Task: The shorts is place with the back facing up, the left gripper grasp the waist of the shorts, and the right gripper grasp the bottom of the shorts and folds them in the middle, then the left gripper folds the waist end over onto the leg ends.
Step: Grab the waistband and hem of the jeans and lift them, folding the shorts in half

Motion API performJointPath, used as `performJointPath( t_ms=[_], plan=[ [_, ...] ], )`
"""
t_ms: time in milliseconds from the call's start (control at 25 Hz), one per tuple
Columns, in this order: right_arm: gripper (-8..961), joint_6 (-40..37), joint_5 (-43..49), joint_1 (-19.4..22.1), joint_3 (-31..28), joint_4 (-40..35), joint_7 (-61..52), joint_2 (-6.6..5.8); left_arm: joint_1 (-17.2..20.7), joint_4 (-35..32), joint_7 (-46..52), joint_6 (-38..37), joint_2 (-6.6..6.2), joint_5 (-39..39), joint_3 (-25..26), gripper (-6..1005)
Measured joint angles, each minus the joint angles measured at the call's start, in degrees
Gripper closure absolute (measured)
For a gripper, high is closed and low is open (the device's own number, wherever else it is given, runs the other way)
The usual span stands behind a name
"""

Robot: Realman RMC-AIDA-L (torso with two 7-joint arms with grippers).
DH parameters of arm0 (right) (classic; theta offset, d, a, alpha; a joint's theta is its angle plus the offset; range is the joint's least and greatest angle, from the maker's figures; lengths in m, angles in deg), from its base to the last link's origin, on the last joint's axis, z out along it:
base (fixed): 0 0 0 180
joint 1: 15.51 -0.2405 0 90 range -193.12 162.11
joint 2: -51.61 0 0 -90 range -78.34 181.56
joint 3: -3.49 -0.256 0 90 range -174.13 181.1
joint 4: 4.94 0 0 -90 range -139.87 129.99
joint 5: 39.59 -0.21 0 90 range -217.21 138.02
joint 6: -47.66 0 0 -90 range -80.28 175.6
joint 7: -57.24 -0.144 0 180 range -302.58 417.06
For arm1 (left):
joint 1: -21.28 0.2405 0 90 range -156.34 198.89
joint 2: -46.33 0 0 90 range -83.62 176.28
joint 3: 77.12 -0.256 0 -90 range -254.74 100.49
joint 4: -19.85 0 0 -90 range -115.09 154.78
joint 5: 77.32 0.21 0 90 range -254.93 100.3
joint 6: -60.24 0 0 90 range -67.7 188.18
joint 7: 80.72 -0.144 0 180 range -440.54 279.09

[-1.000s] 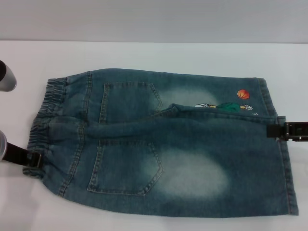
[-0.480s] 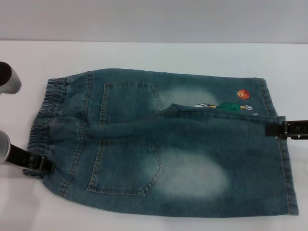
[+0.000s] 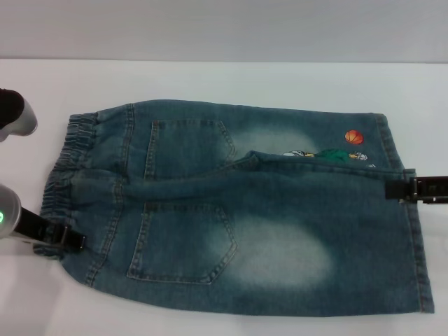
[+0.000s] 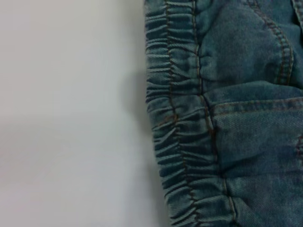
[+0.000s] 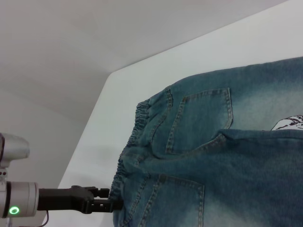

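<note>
From the head, we see the shorts (image 3: 238, 210) filling mid-frame on the white table (image 3: 224, 80), laid out flat. The left gripper (image 3: 59, 236), lower left, is open at the waist of the shorts (image 3: 66, 175); the right gripper (image 3: 406, 190), at the right edge, is part open near the hem. We judge the waist-to-legs fold comes next, needing a lift; nothing obstructs.

The left wrist shows puckered elastic, denim and white table.

The right wrist shows the left claw open at the band, lower left.

silver arm (image 3: 8, 217) with green light, black tool (image 5: 102, 204).
</note>
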Motion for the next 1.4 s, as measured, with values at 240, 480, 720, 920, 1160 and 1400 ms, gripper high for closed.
performJointPath(
  t_ms=[240, 480, 720, 920, 1160, 1400],
  plan=[
    [384, -0.08, -0.03, -0.13, 0.00, 0.01, 0.00, 0.00, -0.59, -1.56, -0.01, -0.01, 0.00, -0.14, -0.04, 154],
    [386, -0.12, -0.05, -0.35, 0.00, 0.00, 0.00, -0.04, -0.60, -0.96, 0.00, 0.39, 0.00, -0.18, -0.28, 162],
    [387, -0.30, -0.19, -0.46, -0.31, 0.00, 0.00, -0.07, 0.00, 0.63, -0.49, 0.69, 0.00, -0.16, -0.11, 181],
    [389, -0.30, -0.19, -0.46, -0.37, 0.00, 0.00, -0.09, -0.15, 0.89, -0.46, 0.78, 0.03, -0.24, -0.43, 401],
    [390, -0.29, -0.24, -0.41, -0.31, 0.00, 0.00, -0.09, -0.02, 1.05, -0.49, 0.95, 0.08, -0.51, -0.44, 484],
    [392, -0.47, 0.23, -0.25, -0.23, 0.02, -0.62, -0.09, 0.11, 3.01, -0.31, 1.81, 0.09, -0.33, -0.44, 559]
  ],
)
